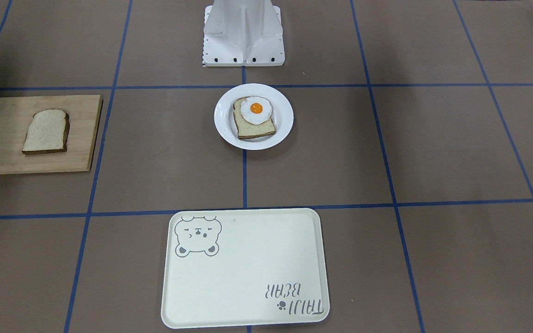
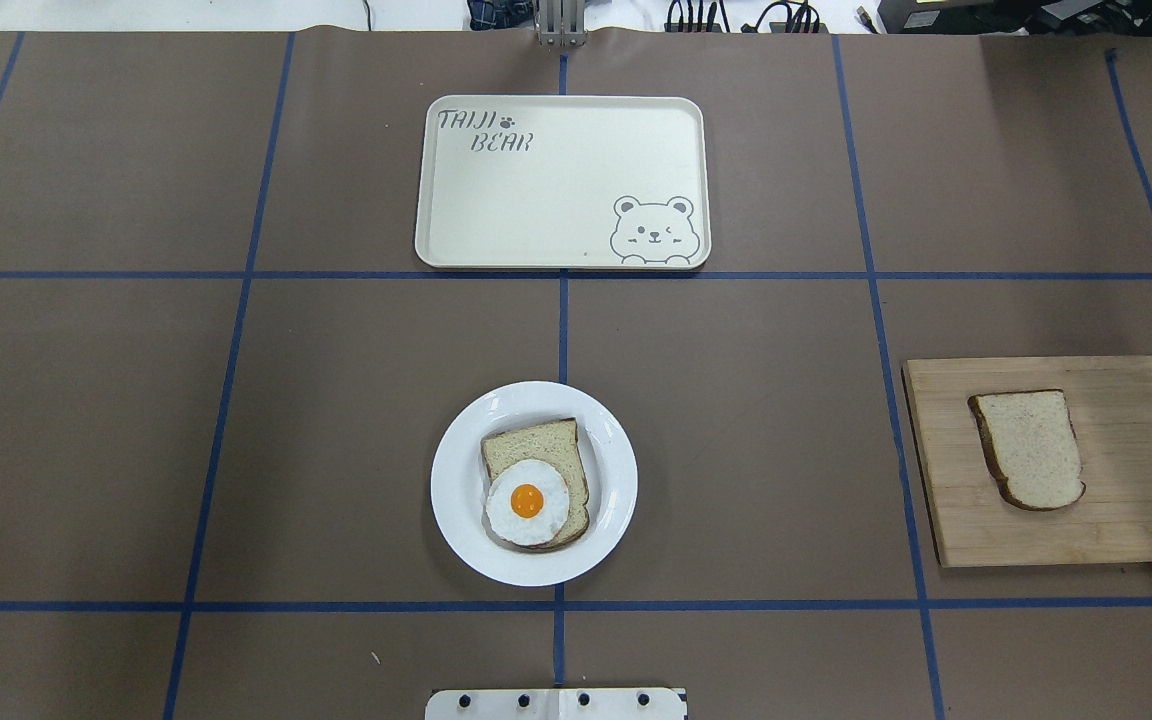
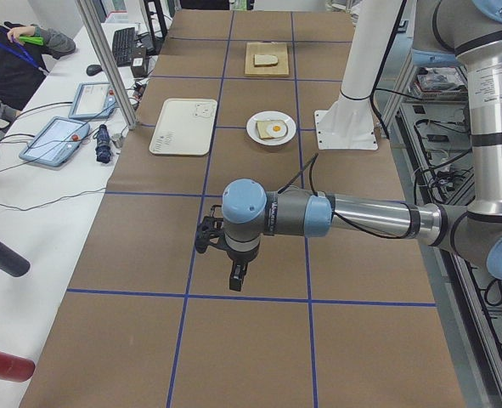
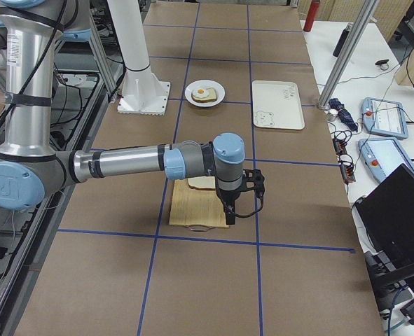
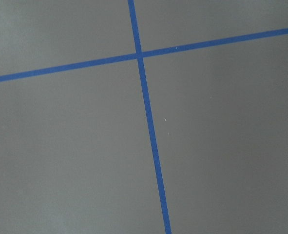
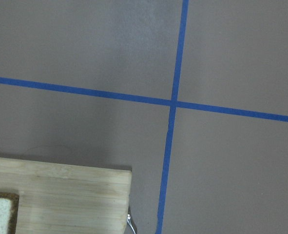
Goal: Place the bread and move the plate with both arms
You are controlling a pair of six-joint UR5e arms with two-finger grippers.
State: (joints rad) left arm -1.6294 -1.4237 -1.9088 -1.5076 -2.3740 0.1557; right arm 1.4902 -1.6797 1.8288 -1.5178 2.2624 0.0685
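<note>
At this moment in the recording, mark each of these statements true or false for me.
1. The bread lies on the wooden board. True.
2. The plate rests on the bear-print tray. False: it stands on the table, apart from the tray.
3. A fried egg tops the slice on the plate. True.
4. The wooden board is on the robot's left side. False: it is on its right.
</note>
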